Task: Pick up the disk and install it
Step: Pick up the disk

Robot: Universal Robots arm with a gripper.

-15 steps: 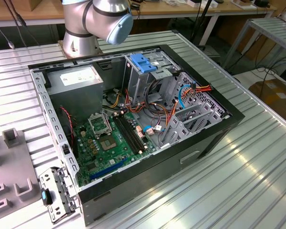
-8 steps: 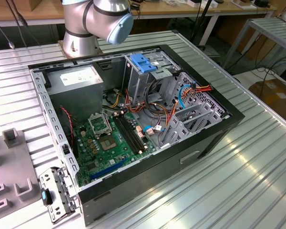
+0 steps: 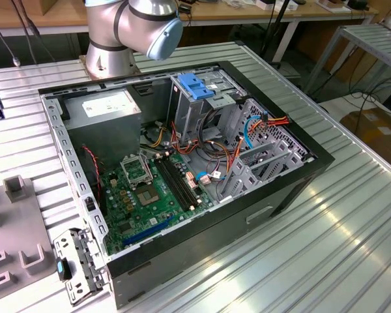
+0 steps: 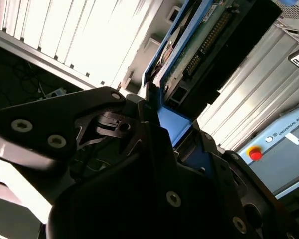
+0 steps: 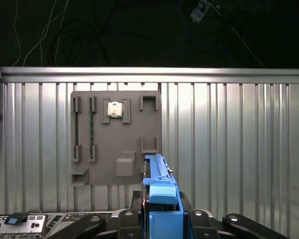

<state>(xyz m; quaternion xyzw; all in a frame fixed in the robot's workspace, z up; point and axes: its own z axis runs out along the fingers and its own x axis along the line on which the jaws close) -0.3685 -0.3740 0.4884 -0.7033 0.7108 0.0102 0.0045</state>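
Observation:
In both wrist views my gripper (image 4: 162, 117) (image 5: 162, 211) is shut on the disk. In the second wrist view the disk (image 4: 209, 42) rises away from the black fingers, showing its green circuit-board side and a blue rail along its edge. Seen edge-on in the first wrist view, the disk (image 5: 158, 181) is a narrow blue strip held over the ribbed metal table (image 5: 239, 149). The open computer case (image 3: 247, 215) lies on its side in the exterior view, with its drive cage (image 3: 202, 111) topped by a blue latch plate (image 3: 194, 86).
The arm's base (image 3: 127, 32) stands behind the case. Inside the case are a grey power-supply box (image 3: 107, 114), a green motherboard (image 3: 146, 192) and loose orange and blue cables (image 3: 251, 134). A grey fixture plate (image 5: 117, 134) (image 3: 13, 225) lies on the table.

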